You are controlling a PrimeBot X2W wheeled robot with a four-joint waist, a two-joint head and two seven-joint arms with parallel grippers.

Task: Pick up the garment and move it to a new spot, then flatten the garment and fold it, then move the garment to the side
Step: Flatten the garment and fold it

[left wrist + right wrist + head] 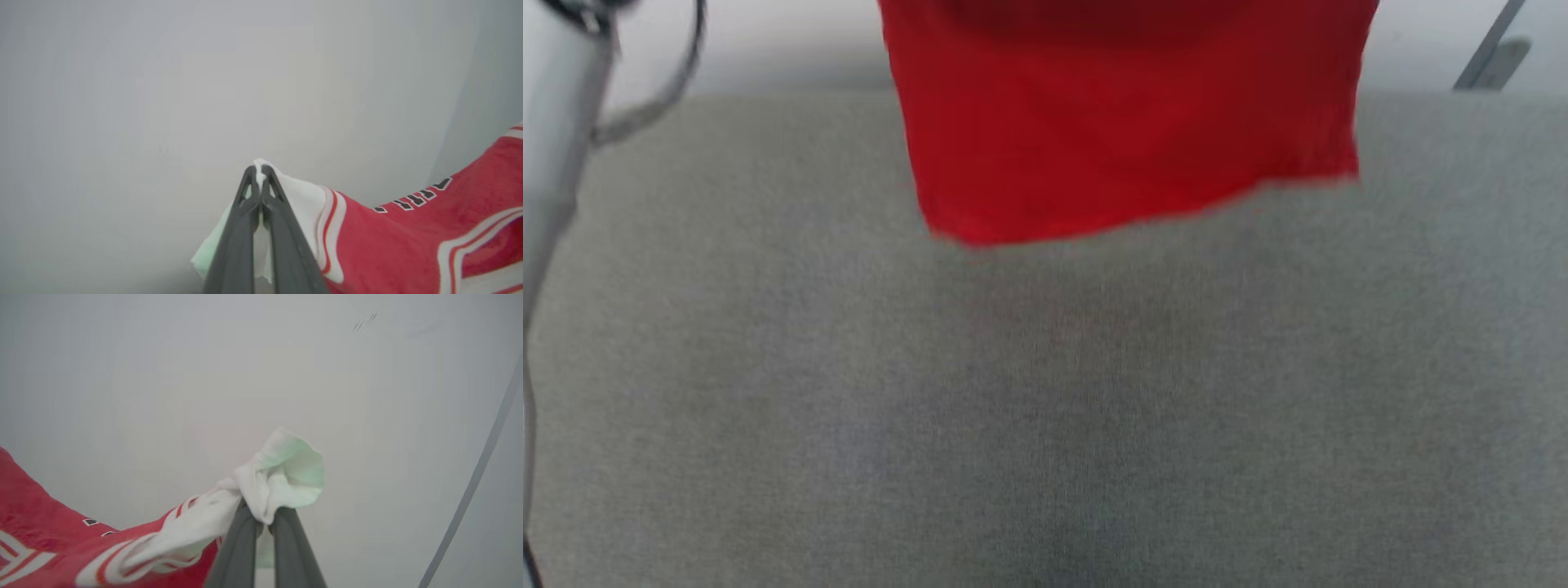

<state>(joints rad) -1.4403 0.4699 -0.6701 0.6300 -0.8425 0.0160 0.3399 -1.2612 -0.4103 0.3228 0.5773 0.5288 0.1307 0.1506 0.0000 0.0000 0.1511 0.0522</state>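
Note:
The garment [1127, 122], a red jersey, hangs in the air above the grey table, its lower hem free near the table's far part in the head view. In the left wrist view my left gripper [258, 169] is shut on a white sleeve of the garment [388, 241], with the black lettering stretching off to the right. My right gripper [261, 516] is shut on the other white sleeve, bunched over its fingertips, and the garment [49, 539] runs off to the left. A pale forearm [560, 131] with a cable shows at the head view's upper left.
The grey fabric-covered table [1045, 408] spreads across the head view below the hanging cloth. Beyond its far edge is pale floor, with a grey metal leg [1490, 49] at the upper right. Both wrist views look onto a plain pale wall.

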